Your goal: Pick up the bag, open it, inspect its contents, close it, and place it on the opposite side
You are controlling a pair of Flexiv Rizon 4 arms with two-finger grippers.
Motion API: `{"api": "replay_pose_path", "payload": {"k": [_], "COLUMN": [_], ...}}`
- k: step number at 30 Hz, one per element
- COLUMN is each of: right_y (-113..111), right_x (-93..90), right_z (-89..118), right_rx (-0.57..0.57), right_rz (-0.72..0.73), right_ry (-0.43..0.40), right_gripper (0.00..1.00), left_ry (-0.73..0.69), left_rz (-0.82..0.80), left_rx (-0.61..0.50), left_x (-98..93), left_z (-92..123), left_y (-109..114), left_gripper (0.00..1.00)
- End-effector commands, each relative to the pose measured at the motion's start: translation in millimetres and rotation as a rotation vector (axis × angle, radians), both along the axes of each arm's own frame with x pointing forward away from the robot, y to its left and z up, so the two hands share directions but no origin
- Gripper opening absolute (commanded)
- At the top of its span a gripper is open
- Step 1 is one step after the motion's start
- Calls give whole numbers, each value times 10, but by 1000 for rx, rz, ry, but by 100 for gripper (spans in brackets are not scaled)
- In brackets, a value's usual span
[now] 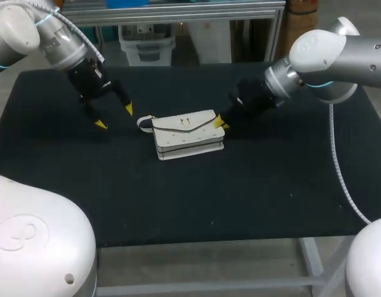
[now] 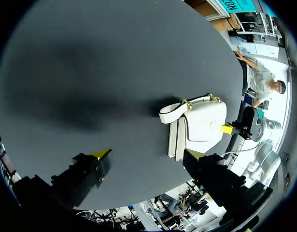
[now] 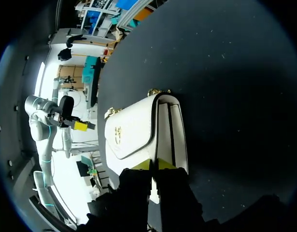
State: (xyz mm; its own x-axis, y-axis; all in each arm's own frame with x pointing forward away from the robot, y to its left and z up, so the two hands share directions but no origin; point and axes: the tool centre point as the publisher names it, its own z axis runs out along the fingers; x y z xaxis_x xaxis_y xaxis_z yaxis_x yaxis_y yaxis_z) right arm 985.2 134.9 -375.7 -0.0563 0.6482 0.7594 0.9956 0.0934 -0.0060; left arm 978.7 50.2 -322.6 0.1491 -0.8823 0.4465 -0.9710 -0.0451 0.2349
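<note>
A white handbag (image 1: 187, 135) with black trim and a gold clasp lies flat in the middle of the black table, its short handle (image 1: 145, 122) at its left end. My right gripper (image 1: 221, 124) is at the bag's right end. In the right wrist view its fingers (image 3: 154, 164) stand almost together, pinching a thin white edge of the bag (image 3: 134, 133). My left gripper (image 1: 114, 116) hangs open just left of the handle, with nothing in it. From the left wrist the bag (image 2: 199, 125) lies ahead of the open fingers (image 2: 149, 154).
The black table cloth (image 1: 196, 198) spreads wide around the bag, with bare room in front and at both sides. A white cable (image 1: 342, 173) from my right arm trails over the table's right part.
</note>
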Motion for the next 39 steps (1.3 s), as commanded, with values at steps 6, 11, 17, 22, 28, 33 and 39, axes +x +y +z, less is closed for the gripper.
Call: {"api": "replay_pose_path", "payload": {"k": [6, 11, 17, 22, 28, 33, 39], "right_y": [-437, -437, -437, -437, -460, -803, -1356], "right_x": [-30, -30, -30, -30, 14, 263, 550], "right_z": [85, 85, 85, 85, 79, 36, 33], "right_rx": [-24, -24, -24, -24, -32, -79, -130], "right_rz": [-48, -48, -48, -48, -44, -63, -154], "right_ry": [-45, -45, -45, -45, -75, -160, -229], "right_gripper": [0, 0, 0, 0, 0, 0, 0], "left_ry": [3, 3, 3, 3, -45, -133, -191], "left_rz": [-118, -118, -118, -118, -114, -102, -83], "left_rx": [88, 88, 88, 88, 70, 131, 190], "left_x": [43, 43, 43, 43, 134, 256, 298], "left_z": [45, 45, 45, 45, 54, 75, 71], "left_y": [125, 125, 125, 125, 223, 443, 618], "left_gripper": [100, 100, 100, 100, 100, 100, 100]}}
